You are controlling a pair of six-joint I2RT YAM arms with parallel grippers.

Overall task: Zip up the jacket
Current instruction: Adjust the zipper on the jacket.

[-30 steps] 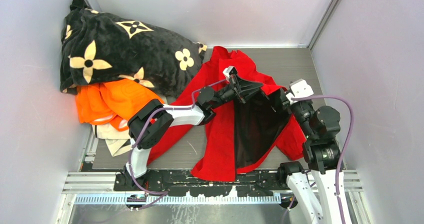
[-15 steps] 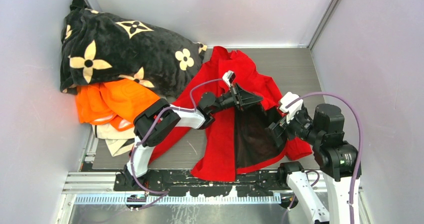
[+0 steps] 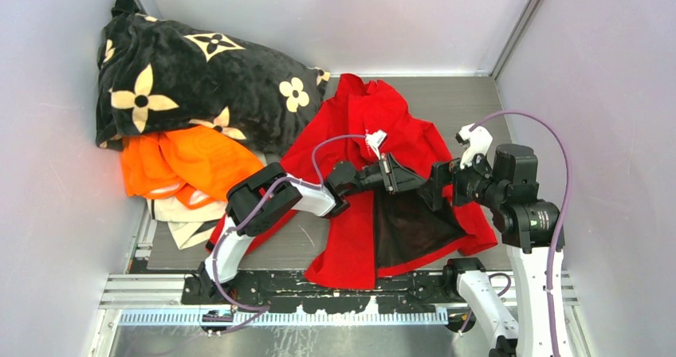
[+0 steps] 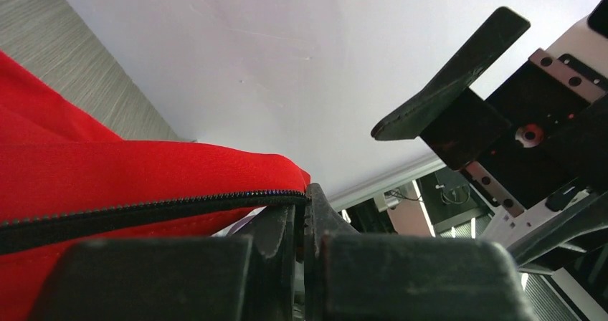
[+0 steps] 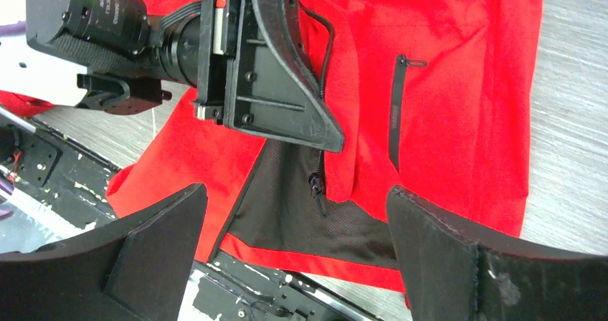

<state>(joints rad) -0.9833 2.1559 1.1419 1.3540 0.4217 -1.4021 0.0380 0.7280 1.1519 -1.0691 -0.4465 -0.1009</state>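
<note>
The jacket [image 3: 351, 237] lies open mid-surface [image 3: 470, 102], its zip line running roughly twelve to six. The left tool [image 3: 410, 182] is pinched tight on the toothed edge [image 4: 143, 208]. The right tool [image 3: 438, 188], spread wide and empty, hangs just at the left tool's three o'clock.

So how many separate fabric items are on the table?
4: the red jacket spread at centre, the black flower-patterned blanket heaped at far left, an orange garment at its near edge, and a cream cloth beneath that. Others may hide under the blanket.
</note>
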